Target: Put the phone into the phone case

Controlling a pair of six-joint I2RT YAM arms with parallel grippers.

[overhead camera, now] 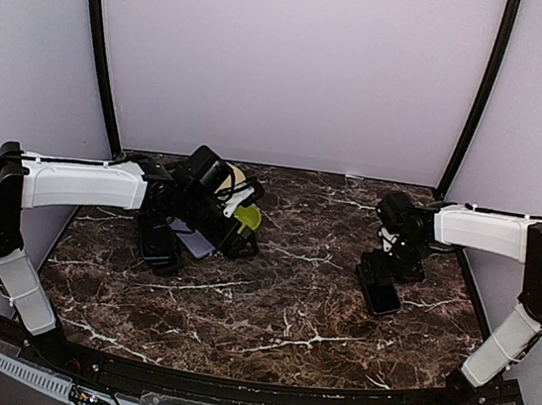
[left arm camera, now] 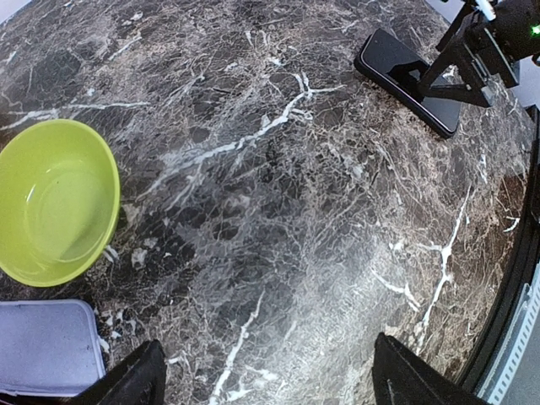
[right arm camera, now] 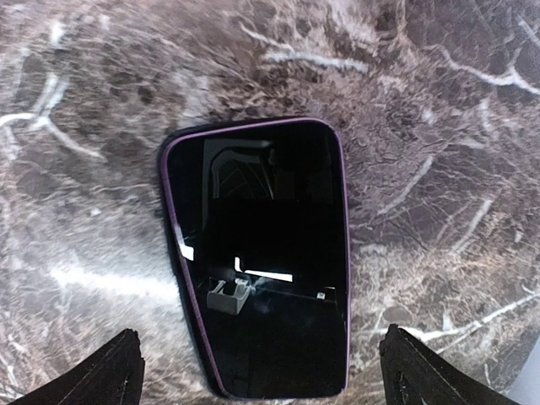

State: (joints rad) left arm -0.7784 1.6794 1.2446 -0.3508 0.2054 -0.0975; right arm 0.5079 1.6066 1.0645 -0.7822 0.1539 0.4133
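Observation:
The phone [right arm camera: 261,253] lies flat on the dark marble table, glossy black screen up, with a thin purple rim showing round it. My right gripper [right arm camera: 261,371] stands open just above it, one finger on each side of its near end, touching nothing. In the top view the phone [overhead camera: 381,297] is at the right, under the right gripper [overhead camera: 387,273]. The pale lavender phone case [left arm camera: 42,346] lies at the left beside a green bowl. My left gripper [left arm camera: 270,375] is open over bare marble just right of the case, which also shows in the top view [overhead camera: 194,242].
A lime-green bowl [left arm camera: 55,198] sits empty beside the case, seen in the top view [overhead camera: 247,217] by the left wrist. A pale round object [overhead camera: 237,176] shows behind the left arm. Black frame posts and grey walls close in the table.

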